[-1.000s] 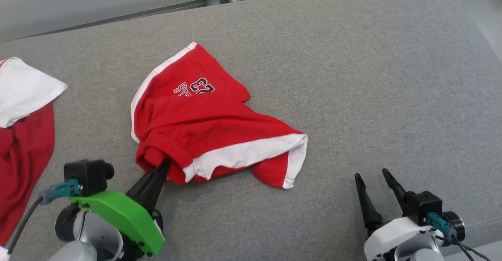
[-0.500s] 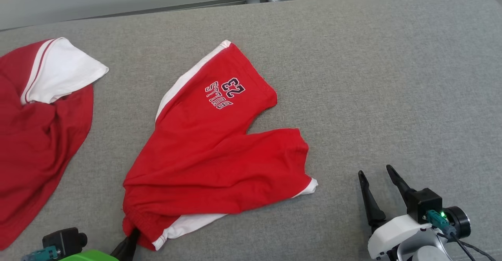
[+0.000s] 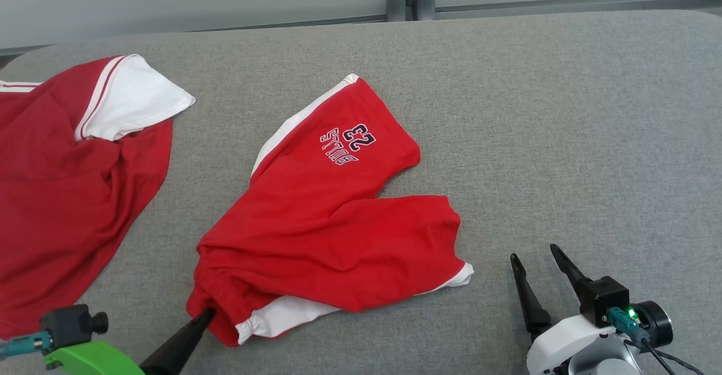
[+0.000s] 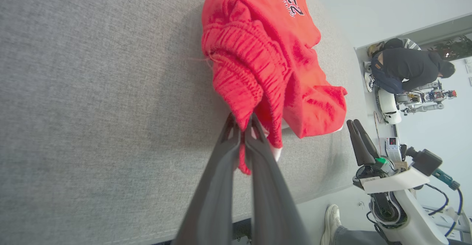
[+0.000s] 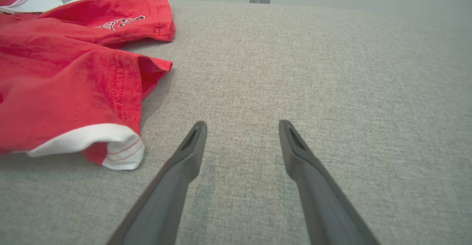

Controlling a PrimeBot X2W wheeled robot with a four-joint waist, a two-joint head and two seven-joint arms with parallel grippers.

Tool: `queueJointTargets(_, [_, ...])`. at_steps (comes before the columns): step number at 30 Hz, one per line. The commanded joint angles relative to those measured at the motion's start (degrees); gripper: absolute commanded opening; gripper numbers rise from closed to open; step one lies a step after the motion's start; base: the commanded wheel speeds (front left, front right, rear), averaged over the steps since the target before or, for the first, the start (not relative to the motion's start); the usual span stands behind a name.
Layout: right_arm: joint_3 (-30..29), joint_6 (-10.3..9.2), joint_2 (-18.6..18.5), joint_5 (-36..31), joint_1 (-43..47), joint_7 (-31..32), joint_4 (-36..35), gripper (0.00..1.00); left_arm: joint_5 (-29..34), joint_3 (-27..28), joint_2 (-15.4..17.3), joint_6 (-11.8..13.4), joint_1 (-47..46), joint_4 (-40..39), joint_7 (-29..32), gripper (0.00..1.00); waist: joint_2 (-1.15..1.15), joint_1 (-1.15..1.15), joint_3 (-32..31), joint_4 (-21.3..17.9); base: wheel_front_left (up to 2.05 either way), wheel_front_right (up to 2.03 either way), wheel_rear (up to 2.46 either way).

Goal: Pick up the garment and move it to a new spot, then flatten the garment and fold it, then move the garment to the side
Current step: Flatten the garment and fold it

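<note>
Toward the near edge of the grey upholstered surface (image 3: pixel 564 138), as the head view has it, lie the red shorts (image 3: pixel 327 234), spread mostly flat with the "BULLS 23" leg pointing at the far edge and the other leg toward the right. The left gripper (image 3: pixel 206 314) has its fingers pressed together on the gathered waistband at the near-left end of the shorts. The right gripper (image 3: pixel 533 252) sits near the near-right corner, fingers spread wide with nothing between them, just beside the white-trimmed leg hem. A red and white shirt (image 3: pixel 62 194) lies bunched at the left edge, apart from the shorts. From the left wrist, the left gripper (image 4: pixel 242 121) pinches a fold of ribbed waistband, and the shorts (image 4: pixel 265 53) stretch away over the surface; the right gripper (image 4: pixel 356 125) shows beyond them, and a person in dark clothes (image 4: pixel 405 66) bends over in the background. From the right wrist, the right gripper (image 5: pixel 241 125) stands wide apart over bare fabric, the shorts (image 5: pixel 66 90) to its left.
</note>
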Motion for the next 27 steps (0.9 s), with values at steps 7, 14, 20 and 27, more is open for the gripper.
queueJointTargets(7, [0.75, 0.00, -0.19, -0.03, -0.01, -0.20, 0.07, 1.00, -6.05, 2.91, 1.91, -1.21, 1.92, 3.29, 2.23, 0.00, 0.13, 0.00, 0.13, -0.91, 0.00, 0.00, 0.00])
queueJointTargets(14, [0.45, 0.00, -0.18, -0.25, 0.80, -0.20, -0.52, 1.00, -6.24, 2.65, -0.15, -1.06, 1.70, 8.23, 1.14, 0.47, 0.13, 0.00, 0.22, -2.00, 0.00, 0.00, 0.00])
queueJointTargets(20, [0.03, 0.00, -0.70, -0.21, 0.77, -0.20, -1.10, 1.00, -1.16, 3.12, -0.65, 1.19, 0.20, 12.95, -3.62, 1.00, 0.13, 0.00, 0.16, -2.68, 0.00, 0.00, 0.00])
queueJointTargets(27, [-2.01, 0.00, -1.08, -0.31, 1.46, -0.20, -3.80, 1.00, 8.53, 2.38, -2.33, 6.24, -0.53, 12.47, -13.37, 1.00, 0.13, 0.00, -0.66, -2.55, 0.00, 0.00, 0.00])
